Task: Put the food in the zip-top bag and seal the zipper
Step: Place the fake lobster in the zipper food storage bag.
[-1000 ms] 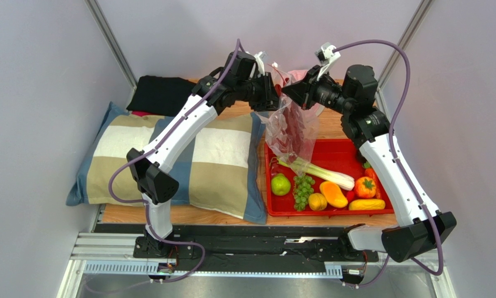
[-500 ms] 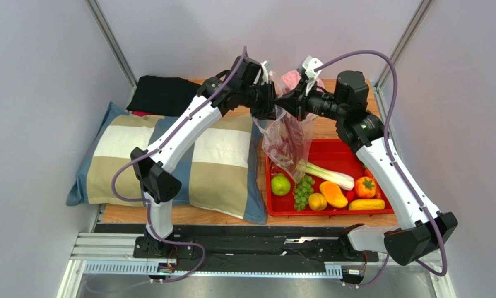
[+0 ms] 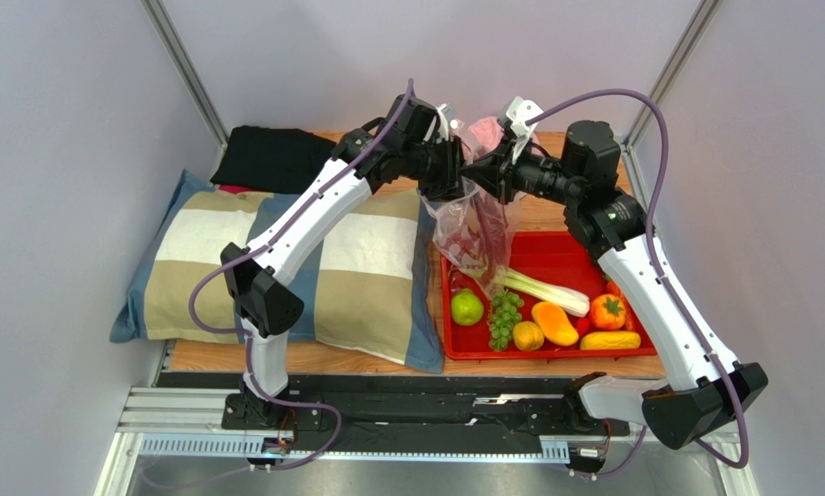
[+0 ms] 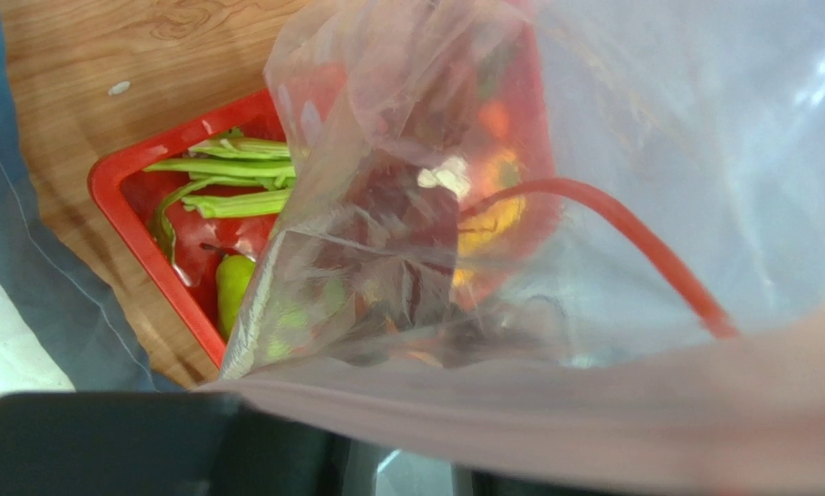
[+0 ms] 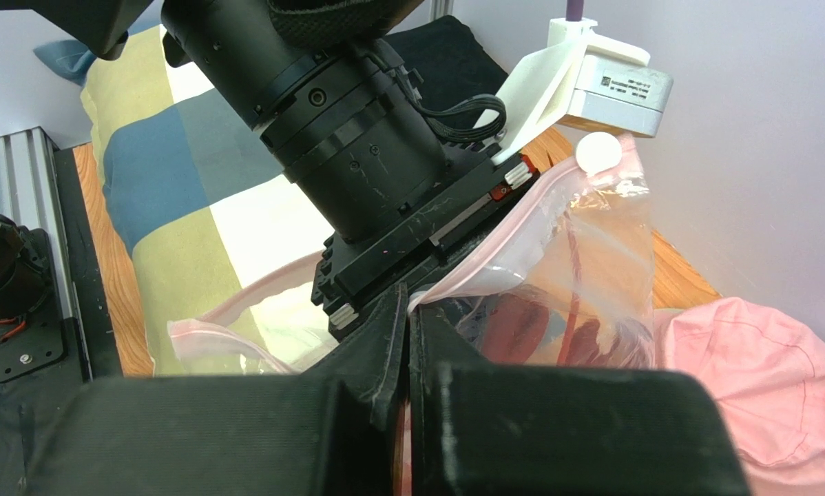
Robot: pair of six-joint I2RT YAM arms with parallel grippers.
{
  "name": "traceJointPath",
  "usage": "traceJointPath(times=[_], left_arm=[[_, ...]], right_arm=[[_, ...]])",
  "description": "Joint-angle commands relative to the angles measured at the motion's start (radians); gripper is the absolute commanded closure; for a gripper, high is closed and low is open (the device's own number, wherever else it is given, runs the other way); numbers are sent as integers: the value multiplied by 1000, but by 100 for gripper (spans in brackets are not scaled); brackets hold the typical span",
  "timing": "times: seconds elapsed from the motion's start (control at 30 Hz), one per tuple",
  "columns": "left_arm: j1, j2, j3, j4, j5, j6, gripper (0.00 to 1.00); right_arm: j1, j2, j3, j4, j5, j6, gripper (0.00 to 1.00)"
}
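The left end effector [image 3: 451, 178] and right end effector [image 3: 488, 172] — only the right one clamped on the mouth of the zip-top bag [image 3: 474, 236] — are close together, though celery [image 3: 542, 290], apple [image 3: 466, 307] and grapes [image 3: 504, 316] lie outside.

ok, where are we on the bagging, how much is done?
Done: one dark red item, likely the lobster, looks to be inside the zip-top bag. In hand: only the right gripper pinches the bag's top edge, holding it above the red tray. To do: celery, green apple and grapes lie in the tray; the mouth looks open, so no sealing yet.
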Motion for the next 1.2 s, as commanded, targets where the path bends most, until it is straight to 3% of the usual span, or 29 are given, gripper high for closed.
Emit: traceJointPath(times=[0.0,0.17,0.33,0.4,0.43,0.57,0.8,0.97,1.17], left_arm=[[-2,-45,34,97,85,30,49],[0,-111,92,112,82,133,23],[29,-192,31,111,35,185,20],[37,-238,-1,167,36,220,4],[38,-256,-44,198,32,229,1],[38,-341,-123,339,10,269,1],[76,-379,-167,353,-34,274,1],[155,-446,-403,474,-39,208,1],[121,-499,-701,713,18,424,1]], right_arm=[[7,-35,26,42,53,1,100],[-21,-30,46,50,142,96,100],[-98,-30,67,41,167,179,100],[-113,-35,67,38,170,209,100],[-116,-43,66,33,173,214,100],[-118,-50,60,22,190,235,100],[-144,-66,70,3,266,258,100],[-188,-81,118,-23,398,292,100],[-250,-127,126,-53,498,298,100]])
